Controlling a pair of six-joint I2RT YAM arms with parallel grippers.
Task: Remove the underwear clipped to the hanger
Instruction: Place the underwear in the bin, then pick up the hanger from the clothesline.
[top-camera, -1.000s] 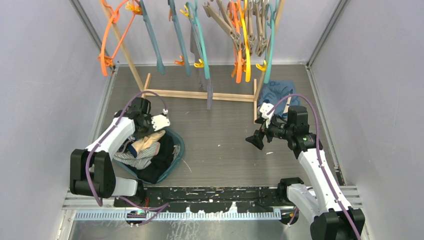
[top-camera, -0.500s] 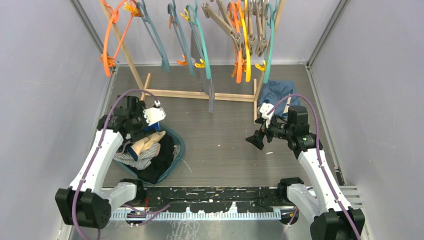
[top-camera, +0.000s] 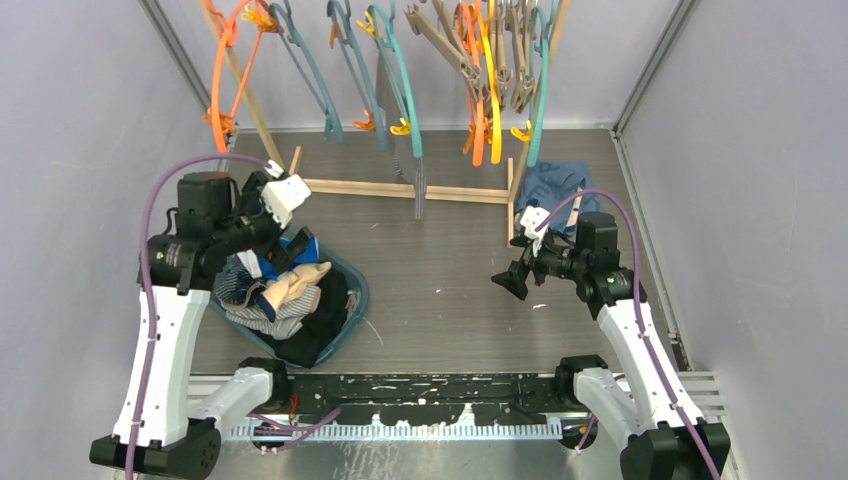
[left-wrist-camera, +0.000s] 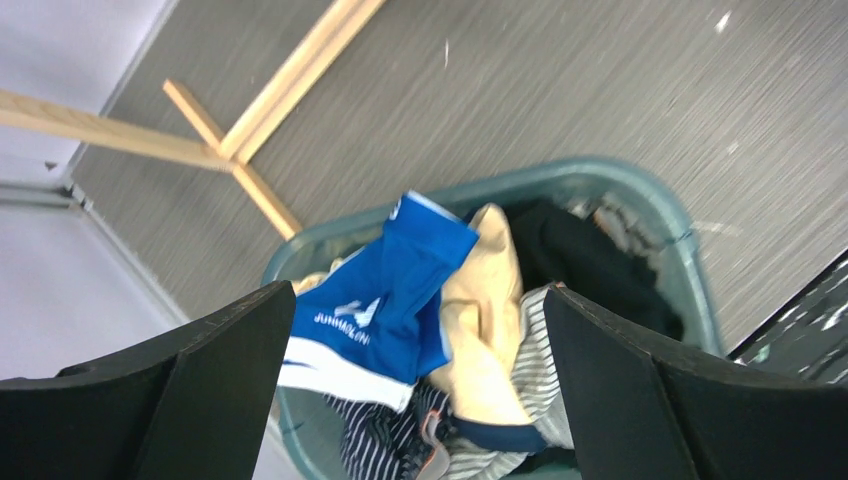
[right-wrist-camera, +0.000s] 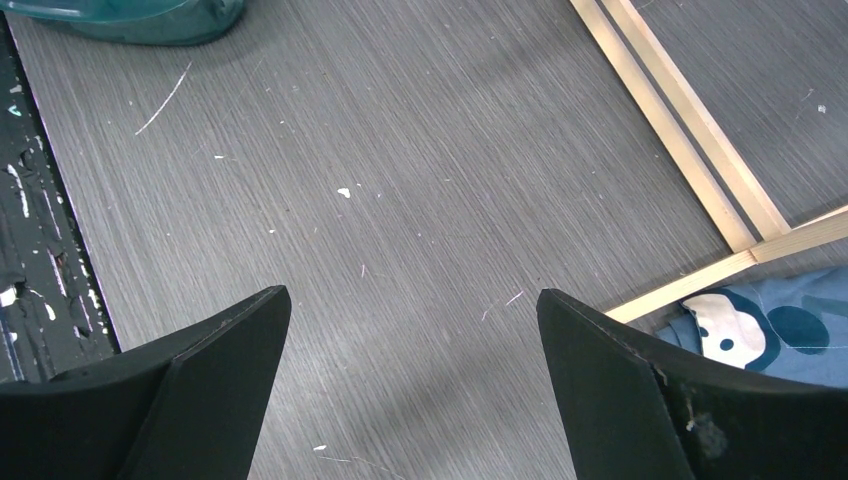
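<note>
Lifted up and back from the pile since a second ago, the left fingers (left-wrist-camera: 200, 400) have spread wide and now hang above the teal basket (left-wrist-camera: 610, 185) with nothing between them; the right arm has not shifted. The bright blue underwear (left-wrist-camera: 400, 290), with its white waistband, lies draped on top of the heap at the basket's far-left side. It rests against a beige pair (left-wrist-camera: 480, 340), with a navy pinstriped pair (left-wrist-camera: 375, 445) under it. A grey striped piece (left-wrist-camera: 540, 345) and a black garment (left-wrist-camera: 585, 260) fill the remainder. The right fingers (right-wrist-camera: 180, 400) are also wide apart and empty, over bare bench (top-camera: 440, 280) well right of the basket. That bench is grey wood-grain, flecked white, with a black strip along its near edge. A wooden rack base (top-camera: 400, 188) crosses the far side, and a blue printed garment (top-camera: 555, 185) lies crumpled by its right foot. Orange, teal and tan hangers (top-camera: 480, 70) dangle above; a narrow striped strip of cloth (top-camera: 418, 190) hangs among them, edge-on. Pale lilac walls close in the sides.
</note>
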